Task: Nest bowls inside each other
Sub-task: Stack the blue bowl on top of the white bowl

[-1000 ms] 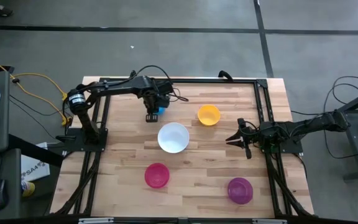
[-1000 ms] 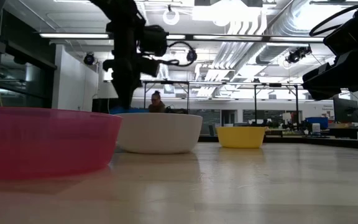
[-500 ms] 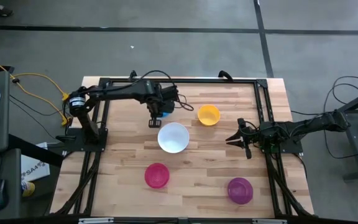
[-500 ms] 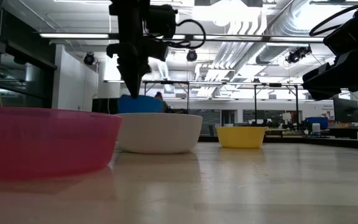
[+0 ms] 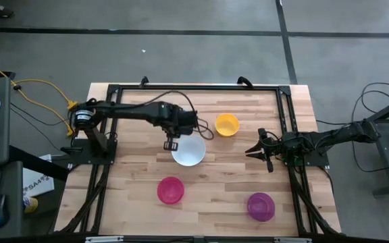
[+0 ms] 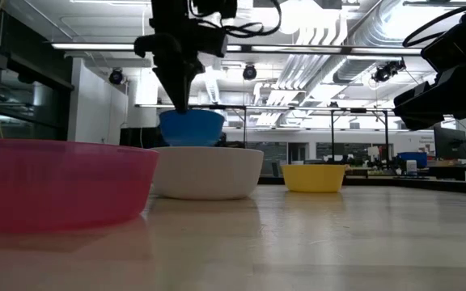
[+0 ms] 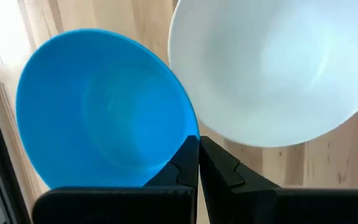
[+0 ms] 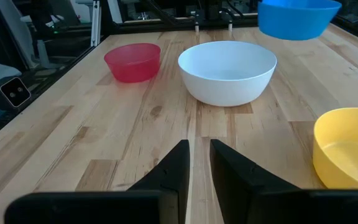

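The blue bowl (image 6: 191, 127) hangs in the air just above the far-left rim of the white bowl (image 6: 207, 171), with my left gripper (image 6: 180, 105) shut on it from above. The white bowl (image 5: 189, 150) stands mid-table on its base. The yellow bowl (image 5: 227, 124) stands to the far right of it, the pink bowl (image 5: 170, 190) at near left and the purple bowl (image 5: 261, 206) at near right. My right gripper (image 5: 258, 150) waits at the table's right side, its fingers a little apart around nothing. In the high view my left arm hides the blue bowl. My left gripper pinches the blue bowl's rim (image 7: 190, 132) on the side next to the white bowl (image 7: 272, 68), one finger inside the bowl and one outside. The fingers point steeply down from above. The bowl hangs below them, lifted clear, mouth up and nearly level.
Black frame rails (image 5: 107, 135) run along the table's left, far and right sides. Bare wood lies between the pink and purple bowls at the near edge. Cables trail off the left arm (image 5: 181, 101).
My left gripper, still shut, has risen and swung from the far left toward the table's middle and near side, rolling a little. The blue bowl has come up off the table with it and now hangs over the white bowl's far rim.
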You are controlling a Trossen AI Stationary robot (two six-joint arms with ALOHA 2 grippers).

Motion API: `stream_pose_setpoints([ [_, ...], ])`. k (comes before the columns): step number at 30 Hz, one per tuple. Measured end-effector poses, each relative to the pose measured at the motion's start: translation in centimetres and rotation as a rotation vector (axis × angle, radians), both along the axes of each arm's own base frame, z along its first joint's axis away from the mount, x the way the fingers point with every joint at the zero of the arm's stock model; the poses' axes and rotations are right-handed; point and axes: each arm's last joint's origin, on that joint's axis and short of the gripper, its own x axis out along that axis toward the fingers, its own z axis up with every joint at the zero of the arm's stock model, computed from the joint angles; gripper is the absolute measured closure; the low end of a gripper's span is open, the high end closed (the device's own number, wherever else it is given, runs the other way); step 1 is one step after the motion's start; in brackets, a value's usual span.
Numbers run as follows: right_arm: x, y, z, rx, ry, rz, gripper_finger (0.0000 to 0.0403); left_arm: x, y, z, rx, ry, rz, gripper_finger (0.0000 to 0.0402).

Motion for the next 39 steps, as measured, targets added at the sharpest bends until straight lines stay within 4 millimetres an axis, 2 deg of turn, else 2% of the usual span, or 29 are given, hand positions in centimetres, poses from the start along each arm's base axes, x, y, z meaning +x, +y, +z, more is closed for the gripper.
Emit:
stream_pose_setpoints([
  [11,0.0,0.0,0.0,0.0,0.0,0.0,0.0346,-0.3,-5.0,1.0,0.008,-0.078,0.001,0.0401],
  [16,0.0,0.0,0.0,0.0,0.0,0.0,0.0346,-0.2,-6.9,0.9,-0.008,-0.107,-0.036,0.0401],
  [19,0.0,0.0,0.0,0.0,0.0,0.0,0.0346,0.2,-7.8,0.0,-0.034,-0.107,-0.06,0.0401],
  [30,0.0,0.0,0.0,0.0,0.002,0.0,0.0346,1.6,-8.3,-3.3,-0.105,-0.002,-0.115,0.0401],
  [37,0.0,0.0,0.0,0.0,0.0,0.0,0.0346,2.6,-8.5,-4.1,-0.109,-0.024,-0.169,0.0401],
  [39,0.0,0.0,0.0,0.0,0.0,0.0,0.0346,2.4,-8.5,-4.3,-0.101,0.005,-0.168,0.0401],
])
